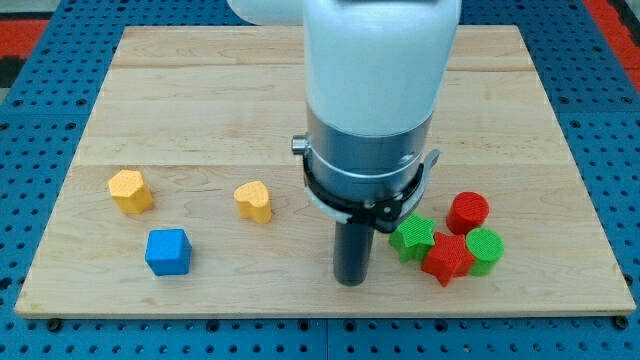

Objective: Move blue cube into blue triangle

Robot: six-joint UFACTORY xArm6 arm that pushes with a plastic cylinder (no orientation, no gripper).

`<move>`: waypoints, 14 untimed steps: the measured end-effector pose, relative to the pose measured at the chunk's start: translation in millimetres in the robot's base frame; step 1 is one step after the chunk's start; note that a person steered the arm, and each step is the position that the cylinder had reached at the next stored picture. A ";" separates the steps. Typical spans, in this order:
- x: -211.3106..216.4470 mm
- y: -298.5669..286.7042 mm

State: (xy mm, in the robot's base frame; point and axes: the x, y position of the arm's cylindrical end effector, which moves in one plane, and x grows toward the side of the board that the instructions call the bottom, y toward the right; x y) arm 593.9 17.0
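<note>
Seven blocks lie on our wooden surface (200,100). Our tool is only a straight rod that has nothing to open or close, and it grips nothing. My tip (350,281) rests near the view's bottom, well apart from the blue cube (167,251) at the view's left. Two yellow blocks (130,190) (254,201) are above the cube. Just right of the tip, a green star (412,238), red star (447,258), red cylinder (468,211) and green cylinder (485,249) cluster together.
</note>
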 end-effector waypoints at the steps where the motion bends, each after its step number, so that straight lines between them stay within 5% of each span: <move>1: 25.1 -12.3; 2: 25.1 -39.7; 5: 2.4 -257.0; 7: -28.2 -248.1; 10: -25.6 -14.3; 14: -34.5 -49.3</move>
State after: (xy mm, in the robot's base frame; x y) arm 559.5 -32.2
